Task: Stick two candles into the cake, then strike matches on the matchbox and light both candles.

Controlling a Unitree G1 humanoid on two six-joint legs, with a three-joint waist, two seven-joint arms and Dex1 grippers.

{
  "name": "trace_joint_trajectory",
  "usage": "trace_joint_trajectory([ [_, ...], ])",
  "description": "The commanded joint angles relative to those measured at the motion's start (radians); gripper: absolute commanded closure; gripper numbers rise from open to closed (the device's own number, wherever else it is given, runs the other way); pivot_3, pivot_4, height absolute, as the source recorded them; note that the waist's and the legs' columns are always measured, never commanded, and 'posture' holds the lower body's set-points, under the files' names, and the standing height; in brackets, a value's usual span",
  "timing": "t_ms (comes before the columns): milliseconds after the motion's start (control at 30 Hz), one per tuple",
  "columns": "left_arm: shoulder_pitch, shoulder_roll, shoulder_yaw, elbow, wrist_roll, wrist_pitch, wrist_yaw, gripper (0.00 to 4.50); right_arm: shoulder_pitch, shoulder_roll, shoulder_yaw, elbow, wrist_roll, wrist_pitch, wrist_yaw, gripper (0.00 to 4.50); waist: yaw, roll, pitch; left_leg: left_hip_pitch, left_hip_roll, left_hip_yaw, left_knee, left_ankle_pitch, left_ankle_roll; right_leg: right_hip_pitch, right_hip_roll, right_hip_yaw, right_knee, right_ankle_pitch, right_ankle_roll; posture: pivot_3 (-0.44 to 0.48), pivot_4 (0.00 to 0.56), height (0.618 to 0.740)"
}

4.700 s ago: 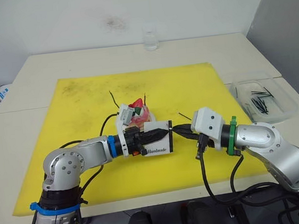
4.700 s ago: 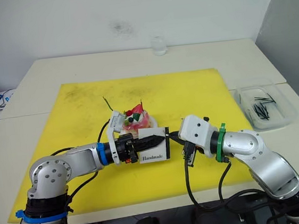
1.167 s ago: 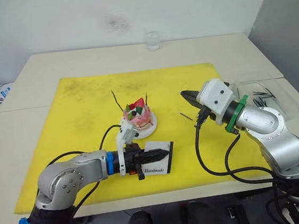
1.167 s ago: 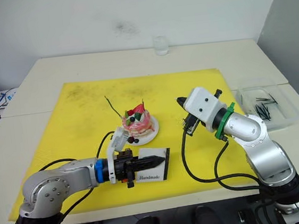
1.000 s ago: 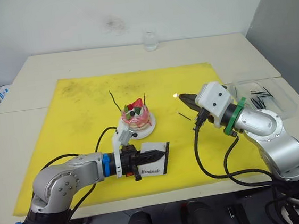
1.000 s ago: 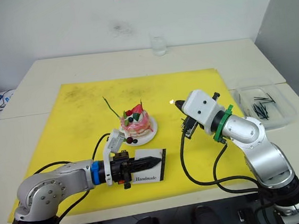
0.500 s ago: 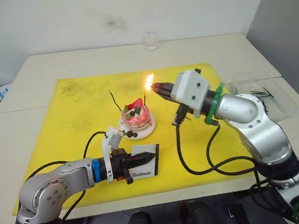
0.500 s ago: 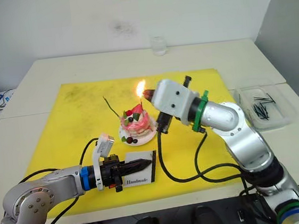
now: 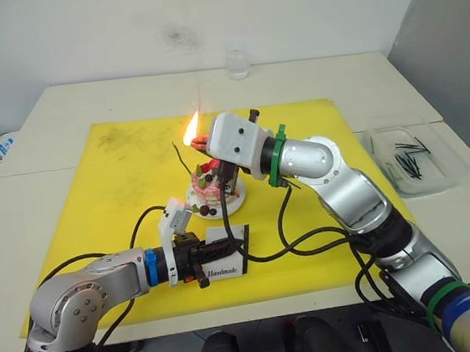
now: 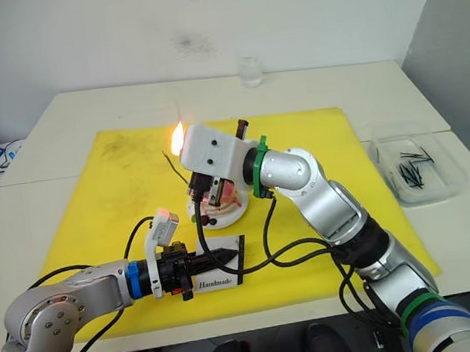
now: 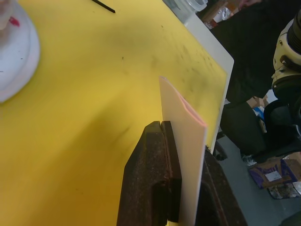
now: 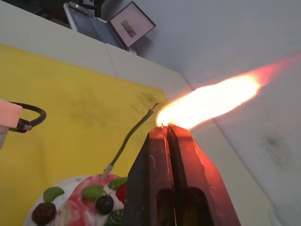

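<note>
- Left gripper (image 9: 240, 244), nearest the robot, is clamped on the matchbox (image 9: 227, 262), held on edge at the near side of the yellow mat (image 9: 118, 180).
- Cake (image 10: 219, 201) sits mid-mat on its plate, both candles planted.
- Right gripper (image 12: 165, 129) is pinched on a burning match; flame (image 9: 189, 129) stands just beside the green candle (image 12: 129, 140).
- Judged step: lighting the green candle. Next move calls for bringing flame onto its wick.
- The right wrist view shows the green wick tip unlit; the head views leave that unclear.

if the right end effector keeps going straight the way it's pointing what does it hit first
Probably the green candle. The right end effector, with a burning match at its tip, points across the cake toward the robot's left, and the candle's tip sits just ahead; depth is unclear.
</note>
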Motion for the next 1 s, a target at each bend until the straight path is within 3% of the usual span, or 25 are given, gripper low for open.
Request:
trace_joint_trajectory([
  [33,0.002,0.0,0.012,-0.017,-0.002,-0.02,-0.002,4.5,-0.033,0.018,0.004,0.023,-0.018,-0.038,0.015,4.47,0.0,0.0,0.0,0.0,0.0,0.0,0.0,0.0,0.0,0.0,0.0,0.0,0.0,0.0,0.0,0.0,0.15,0.74],
  [1000,-0.017,-0.018,-0.01,-0.014,0.008,-0.028,0.0,4.5,-0.064,0.101,0.0,0.209,-0.093,-0.187,0.026,4.47,0.0,0.0,0.0,0.0,0.0,0.0,0.0,0.0,0.0,0.0,0.0,0.0,0.0,0.0,0.0,0.0,0.15,0.74],
])
